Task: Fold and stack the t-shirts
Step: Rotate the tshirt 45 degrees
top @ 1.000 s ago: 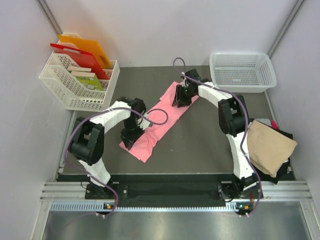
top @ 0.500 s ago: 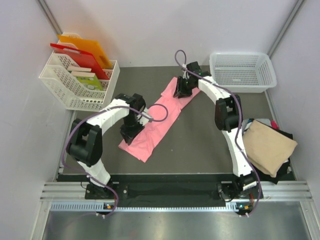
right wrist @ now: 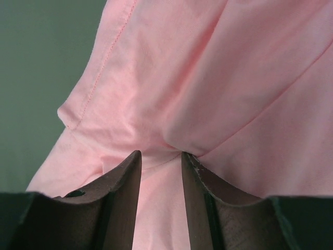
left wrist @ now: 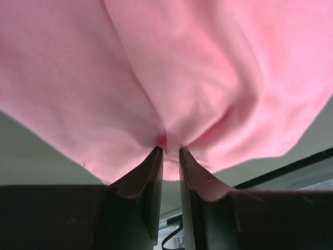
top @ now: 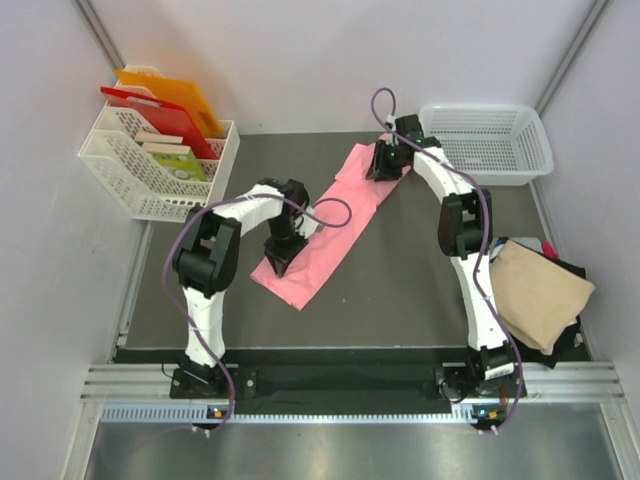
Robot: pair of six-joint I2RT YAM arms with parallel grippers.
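Closing on the limp salmon-pink cloth t-shirt (top: pixel 312 268), left gripper (left wrist: pixel 169 150) is not yet clamped on a fold; right gripper (right wrist: pixel 161 153) seemingly likewise. Likely light, slack; hems look the best hold.

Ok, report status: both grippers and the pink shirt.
Left gripper closing on pink t-shirt, near end. Right gripper partly open at its far end. White basket beside it, not touching.

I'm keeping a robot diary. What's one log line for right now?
step: folding | left tool: closing on pink t-shirt | right tool: partly open on it
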